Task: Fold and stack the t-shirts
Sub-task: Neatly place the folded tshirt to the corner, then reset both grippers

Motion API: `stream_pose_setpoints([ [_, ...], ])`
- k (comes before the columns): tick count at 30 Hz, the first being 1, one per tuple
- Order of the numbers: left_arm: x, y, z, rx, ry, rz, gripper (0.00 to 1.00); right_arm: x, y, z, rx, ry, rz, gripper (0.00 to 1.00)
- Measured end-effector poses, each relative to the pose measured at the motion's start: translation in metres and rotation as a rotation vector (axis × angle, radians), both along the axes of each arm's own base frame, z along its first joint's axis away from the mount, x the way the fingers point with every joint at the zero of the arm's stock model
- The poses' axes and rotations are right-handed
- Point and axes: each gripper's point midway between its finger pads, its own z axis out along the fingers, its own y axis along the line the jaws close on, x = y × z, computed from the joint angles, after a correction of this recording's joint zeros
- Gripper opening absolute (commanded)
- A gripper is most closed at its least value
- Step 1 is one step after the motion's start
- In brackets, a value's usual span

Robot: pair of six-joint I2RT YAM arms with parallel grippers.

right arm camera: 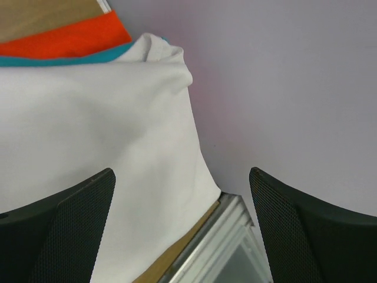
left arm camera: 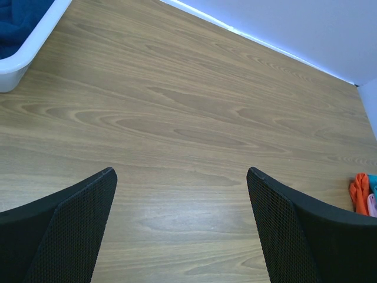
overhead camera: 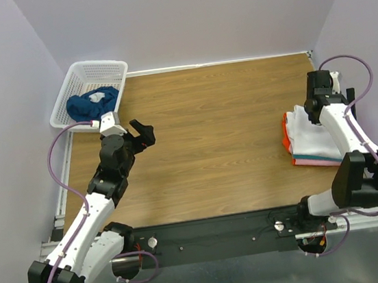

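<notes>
R gripper (right arm camera: 182,174) wide, nothing held, over white t-shirt (right arm camera: 88,118); lift straight up, don't drag stack (overhead camera: 287,140). L gripper (left arm camera: 181,171) wide, empty; dark blue t-shirt (overhead camera: 87,106) next.

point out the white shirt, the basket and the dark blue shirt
white t-shirt (overhead camera: 306,139), top external view, flat top of the stack
basket (overhead camera: 100,63), top external view, far rim
dark blue t-shirt (overhead camera: 81,108), top external view, bunched middle

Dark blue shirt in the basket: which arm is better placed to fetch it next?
Likely left: the left end effector, open, sits near the basket holding the dark blue shirt; the right end effector is across the table at the folded stack.
</notes>
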Motion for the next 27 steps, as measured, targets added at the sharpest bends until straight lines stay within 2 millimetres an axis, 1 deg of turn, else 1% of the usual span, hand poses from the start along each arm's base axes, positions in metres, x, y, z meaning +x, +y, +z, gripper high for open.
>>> stream_pose_setpoints([
  [3, 0.0, 0.001, 0.002, -0.004, -0.006, 0.005, 0.98, 0.006, 0.004, 0.013, 0.031, -0.12, -0.014, 1.0],
  [7, -0.001, 0.002, 0.005, -0.01, -0.015, 0.01, 0.98, 0.02, 0.02, 0.034, 0.132, -0.311, 0.029, 1.0],
  [12, 0.0, 0.002, 0.003, -0.007, -0.007, 0.012, 0.98, 0.047, 0.059, 0.063, 0.336, -0.539, 0.188, 1.0],
  [13, 0.001, 0.001, 0.001, -0.005, 0.0, 0.012, 0.98, 0.053, 0.07, 0.071, 0.384, -0.587, 0.229, 1.0],
  [15, 0.002, 0.001, 0.0, -0.004, 0.012, 0.012, 0.98, 0.061, 0.085, 0.08, 0.451, -0.643, 0.289, 1.0],
  [16, 0.003, 0.0, 0.002, -0.013, 0.012, 0.013, 0.98, 0.067, 0.094, 0.085, 0.495, -0.673, 0.326, 1.0],
  [17, 0.003, -0.001, 0.004, -0.026, 0.011, 0.013, 0.98, 0.07, 0.099, 0.087, 0.519, -0.689, 0.348, 1.0],
  [18, 0.004, -0.002, 0.007, -0.046, 0.009, 0.016, 0.98, 0.077, 0.112, 0.09, 0.579, -0.721, 0.39, 1.0],
  [21, 0.005, -0.004, 0.014, -0.086, -0.007, 0.02, 0.98, 0.089, 0.141, 0.09, 0.712, -0.78, 0.499, 1.0],
  [22, 0.004, -0.004, 0.016, -0.099, -0.011, 0.023, 0.98, 0.09, 0.157, 0.083, 0.789, -0.801, 0.546, 1.0],
  [24, 0.004, -0.004, 0.019, -0.112, -0.017, 0.025, 0.98, 0.09, 0.177, 0.073, 0.877, -0.807, 0.593, 1.0],
  [25, 0.003, -0.004, 0.021, -0.122, -0.023, 0.029, 0.98, 0.09, 0.182, 0.07, 0.893, -0.806, 0.604, 1.0],
  [27, 0.004, -0.001, 0.025, -0.13, -0.035, 0.047, 0.98, 0.089, 0.204, 0.063, 0.945, -0.799, 0.644, 1.0],
])
